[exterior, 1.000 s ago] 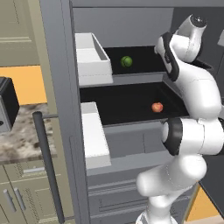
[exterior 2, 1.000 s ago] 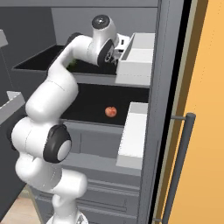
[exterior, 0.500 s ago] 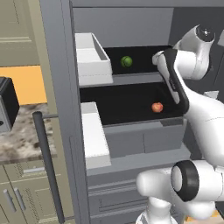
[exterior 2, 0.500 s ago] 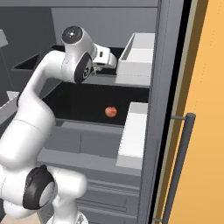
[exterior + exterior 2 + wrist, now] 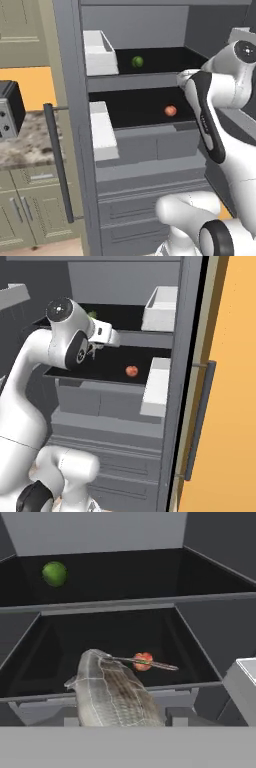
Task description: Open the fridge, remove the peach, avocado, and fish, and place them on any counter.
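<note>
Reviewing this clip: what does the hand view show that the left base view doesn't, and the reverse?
Hand view alone: the grey-silver fish, close up at the bottom of the picture. Left base view alone: the open fridge door with a bar handle, plus the granite counter over beige cabinets. Both: the avocado on the upper shelf and the peach on the shelf below.

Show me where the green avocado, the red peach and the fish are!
avocado [image 5: 137, 61]: left base view, middle of the green ball on the upper shelf.
peach [image 5: 170, 110]: left base view, middle of the red-orange ball on the lower shelf.
fish [image 5: 112, 694]: hand view, middle of its grey striped body.
</note>
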Tool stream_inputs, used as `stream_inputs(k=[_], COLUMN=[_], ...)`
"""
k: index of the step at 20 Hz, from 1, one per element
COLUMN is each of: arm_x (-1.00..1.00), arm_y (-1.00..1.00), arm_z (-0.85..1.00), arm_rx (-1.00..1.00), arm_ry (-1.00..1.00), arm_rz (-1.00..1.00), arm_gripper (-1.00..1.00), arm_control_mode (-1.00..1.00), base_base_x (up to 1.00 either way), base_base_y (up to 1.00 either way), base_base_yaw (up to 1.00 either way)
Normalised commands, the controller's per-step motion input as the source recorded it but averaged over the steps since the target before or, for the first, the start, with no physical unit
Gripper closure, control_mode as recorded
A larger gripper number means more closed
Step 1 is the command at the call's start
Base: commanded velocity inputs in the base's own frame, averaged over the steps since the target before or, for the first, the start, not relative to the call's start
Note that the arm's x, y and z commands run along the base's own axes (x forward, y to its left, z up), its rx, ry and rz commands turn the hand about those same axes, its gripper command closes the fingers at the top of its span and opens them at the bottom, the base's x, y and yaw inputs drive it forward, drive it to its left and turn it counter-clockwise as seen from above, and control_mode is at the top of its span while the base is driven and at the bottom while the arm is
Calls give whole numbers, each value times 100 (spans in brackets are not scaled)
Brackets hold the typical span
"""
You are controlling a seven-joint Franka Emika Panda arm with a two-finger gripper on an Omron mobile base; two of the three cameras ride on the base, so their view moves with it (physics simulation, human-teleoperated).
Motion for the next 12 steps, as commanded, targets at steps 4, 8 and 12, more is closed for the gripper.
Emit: stream_inputs(k=[4,8,12], arm_x=[0,0,0], arm_y=[0,0,0], arm_z=[0,0,0], arm_rx=[0,0,0], arm_ry=[0,0,0], arm_rz=[0,0,0], arm_gripper=[100,100,100], arm_control_mode=[100,100,100], base_base_x=[-100,-98,-71], base_base_y=[0,19,51], base_base_yaw=[0,28,67])
